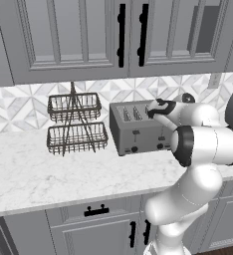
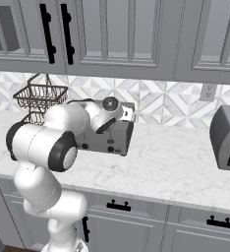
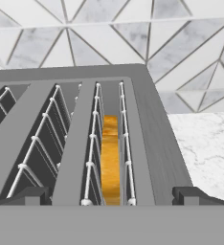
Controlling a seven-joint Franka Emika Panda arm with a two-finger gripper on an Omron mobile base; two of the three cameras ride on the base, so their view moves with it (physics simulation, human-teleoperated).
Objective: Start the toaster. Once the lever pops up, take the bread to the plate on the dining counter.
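The grey four-slot toaster (image 1: 138, 130) stands on the marble worktop against the tiled wall, its black levers and knobs on the front. In the hand view I look down onto the toaster (image 3: 154, 143) top, and the bread (image 3: 110, 162), golden-brown along its edge, sits deep in the rightmost slot. My gripper (image 3: 111, 196) hovers open just above that slot, one fingertip on each side of it, holding nothing. From the base views the hand (image 1: 158, 107) hangs over the toaster's right end (image 2: 118, 140). The plate and the dining counter are out of view.
A two-tier wire basket rack (image 1: 76, 122) stands left of the toaster. A grey boxy appliance (image 2: 227, 138) sits at the far right of the worktop (image 2: 176, 162). Upper cabinets with black handles (image 1: 121, 35) hang overhead. A wall outlet (image 2: 208, 91) is on the tiles.
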